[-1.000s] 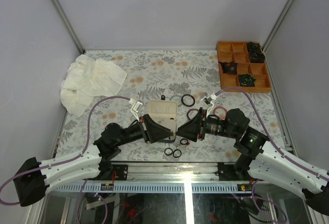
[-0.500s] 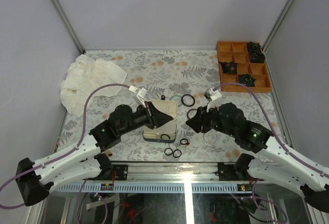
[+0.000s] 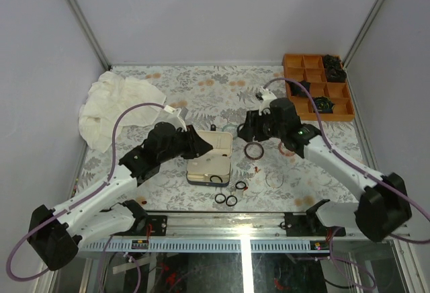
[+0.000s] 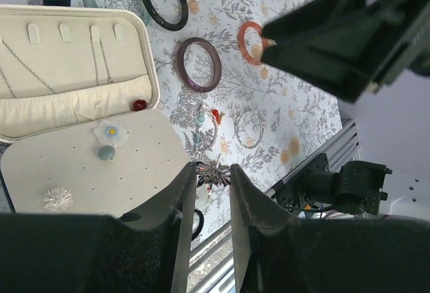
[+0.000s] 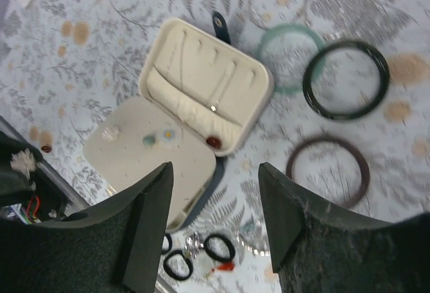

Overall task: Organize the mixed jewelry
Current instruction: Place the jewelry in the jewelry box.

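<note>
Here, black rings (image 3: 226, 199) beside open case (image 3: 215, 144)

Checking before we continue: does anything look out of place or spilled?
Nothing looks damaged, but jewelry is scattered: small black rings lie by the floral-print table's near edge, and a dark brown bangle and black bangle lie outside the open cream-lined case.
</note>
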`<state>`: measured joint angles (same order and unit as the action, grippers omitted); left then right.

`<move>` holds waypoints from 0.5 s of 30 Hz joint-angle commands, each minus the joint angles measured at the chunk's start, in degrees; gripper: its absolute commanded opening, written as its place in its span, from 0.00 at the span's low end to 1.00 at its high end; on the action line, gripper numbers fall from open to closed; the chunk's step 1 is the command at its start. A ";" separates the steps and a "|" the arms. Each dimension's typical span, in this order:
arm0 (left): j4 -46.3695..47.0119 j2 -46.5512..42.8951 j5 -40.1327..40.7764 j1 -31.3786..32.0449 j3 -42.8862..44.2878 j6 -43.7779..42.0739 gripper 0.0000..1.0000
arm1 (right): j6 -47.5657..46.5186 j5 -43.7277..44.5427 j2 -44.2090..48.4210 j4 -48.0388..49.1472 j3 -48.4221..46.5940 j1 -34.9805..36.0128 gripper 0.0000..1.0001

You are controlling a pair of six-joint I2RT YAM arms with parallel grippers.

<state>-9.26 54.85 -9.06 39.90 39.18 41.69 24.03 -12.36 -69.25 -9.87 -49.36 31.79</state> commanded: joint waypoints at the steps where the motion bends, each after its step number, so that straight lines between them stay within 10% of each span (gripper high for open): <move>1: -0.78 -0.40 -3.89 -1.41 1.34 -2.05 0.00 | -4.10 -13.86 -9.10 10.17 -7.09 -3.97 0.61; 15: 1.08 -1.74 -6.74 -3.07 -1.47 -1.87 0.00 | 3.44 -28.11 -29.82 25.61 -10.92 -11.87 0.62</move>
<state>-10.02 53.71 -13.85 37.47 38.35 41.08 25.28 -34.94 -95.70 7.88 -56.49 19.81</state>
